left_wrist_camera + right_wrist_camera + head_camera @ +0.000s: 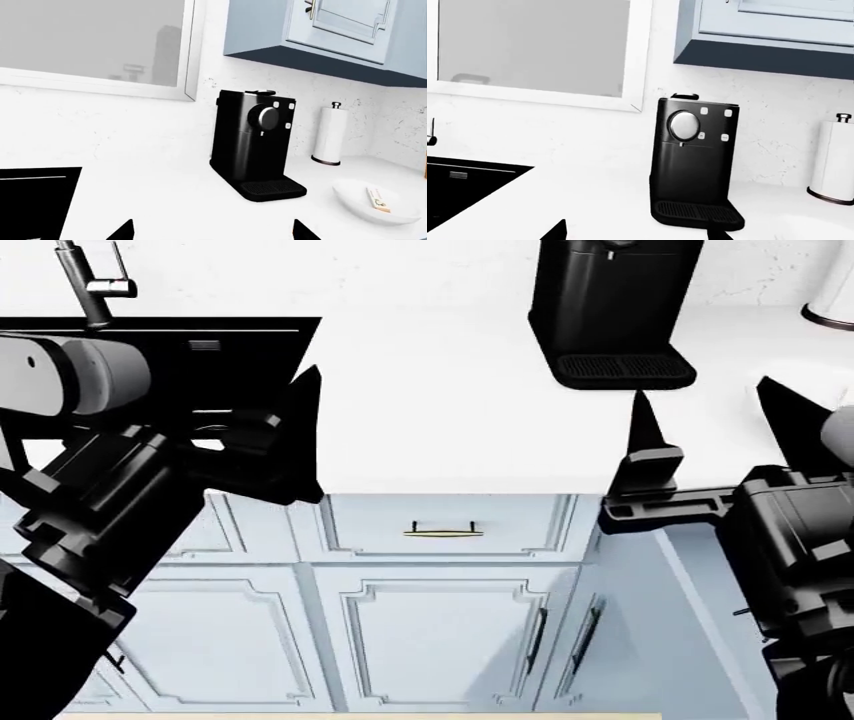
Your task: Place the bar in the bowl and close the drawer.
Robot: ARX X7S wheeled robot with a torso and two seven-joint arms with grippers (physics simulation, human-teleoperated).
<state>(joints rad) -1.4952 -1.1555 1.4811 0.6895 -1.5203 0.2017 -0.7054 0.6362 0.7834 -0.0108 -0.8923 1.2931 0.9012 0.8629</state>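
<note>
- Two grippers hover over the white counter, each empty with its jaws spread apart: the left gripper near the black sink, the right gripper in front and to the right of the coffee machine.
- The bar already lies inside the bowl, seen from the left wrist camera; it rests on the bowl's sloping inner wall, its long axis running from the rim down toward the middle.
- That bowl sits on the counter beside the coffee machine, on the paper towel roll side, which puts it nearer the right arm.
- What remains, by my reading, is the drawer: a pale blue panel stands out from the cabinet fronts at the lower right of the head view, below and just inboard of the right gripper. How far it is pulled out cannot be told.
- The right arm is plainly the closer one for the push; the drawer lies below its gripper, so the coming move calls for lowering it to the drawer's front and pressing toward the cabinets.
- The small drawer front with the brass handle looks shut.
</note>
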